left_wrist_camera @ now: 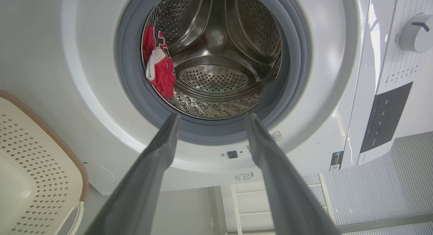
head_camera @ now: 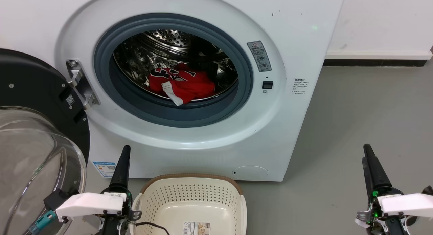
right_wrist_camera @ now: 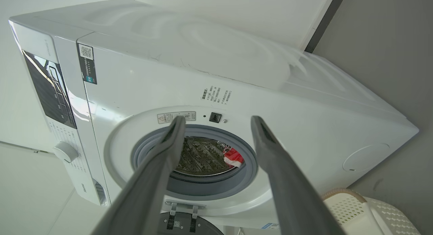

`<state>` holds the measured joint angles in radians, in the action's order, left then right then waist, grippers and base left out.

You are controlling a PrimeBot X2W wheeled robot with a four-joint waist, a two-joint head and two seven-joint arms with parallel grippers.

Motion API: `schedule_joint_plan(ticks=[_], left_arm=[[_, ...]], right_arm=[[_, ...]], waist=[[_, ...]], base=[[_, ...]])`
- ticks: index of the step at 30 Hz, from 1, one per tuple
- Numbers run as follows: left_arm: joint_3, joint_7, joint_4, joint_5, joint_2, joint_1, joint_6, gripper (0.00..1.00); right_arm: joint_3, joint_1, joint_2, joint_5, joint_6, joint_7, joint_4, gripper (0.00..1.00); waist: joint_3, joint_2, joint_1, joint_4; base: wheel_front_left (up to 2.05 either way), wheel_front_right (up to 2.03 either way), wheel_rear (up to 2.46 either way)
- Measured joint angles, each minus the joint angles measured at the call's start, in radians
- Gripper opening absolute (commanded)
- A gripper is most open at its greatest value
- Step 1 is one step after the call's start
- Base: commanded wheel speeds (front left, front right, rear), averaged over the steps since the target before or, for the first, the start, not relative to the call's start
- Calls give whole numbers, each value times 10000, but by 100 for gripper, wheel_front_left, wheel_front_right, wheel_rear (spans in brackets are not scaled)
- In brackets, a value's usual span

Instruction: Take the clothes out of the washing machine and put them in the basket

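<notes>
The white washing machine (head_camera: 304,42) stands in front of me with its round door (head_camera: 33,92) swung open to the left. Red clothes (head_camera: 182,84) with white trim and black-and-white lettering lie at the front of the steel drum, just behind the grey ring. The cream basket (head_camera: 192,176) sits on the floor below the opening, its bottom label showing. My left gripper (head_camera: 126,148) is low, left of the basket, and open with nothing in it. My right gripper (head_camera: 367,147) is open over the floor at the right. In the left wrist view the clothes (left_wrist_camera: 160,70) lie beyond my open gripper (left_wrist_camera: 213,117).
The door's glass bowl (head_camera: 30,153) bulges out close to my left arm. Grey floor (head_camera: 355,109) spreads to the right of the machine, up to a white wall with a dark skirting (head_camera: 372,62). A black cable (head_camera: 152,225) crosses the basket's near left corner.
</notes>
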<state>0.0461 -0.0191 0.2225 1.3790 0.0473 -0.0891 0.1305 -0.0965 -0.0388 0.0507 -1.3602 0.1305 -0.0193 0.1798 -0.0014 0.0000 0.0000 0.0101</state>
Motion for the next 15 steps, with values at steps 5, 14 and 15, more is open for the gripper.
schedule_joint_plan(ticks=[5, 14, 15], left_arm=[[-27, 203, -198, -1118, 2, -40, 0, 100], [-119, 541, -339, -2974, 4, -158, 0, 100], [-130, 585, -339, -3173, 4, -160, 0, 100]], right_arm=[[65, 32, -2, 1162, 0, 199, -366, 100], [205, 242, -2, 3285, 0, 543, -807, 100], [228, 243, -2, 3473, 0, 558, -832, 100]], waist=[[-6, 0, 0, 12], [-23, 0, 0, -23], [-24, 0, 0, -33]], base=[[0, 0, 0], [0, 0, 0], [0, 0, 0]])
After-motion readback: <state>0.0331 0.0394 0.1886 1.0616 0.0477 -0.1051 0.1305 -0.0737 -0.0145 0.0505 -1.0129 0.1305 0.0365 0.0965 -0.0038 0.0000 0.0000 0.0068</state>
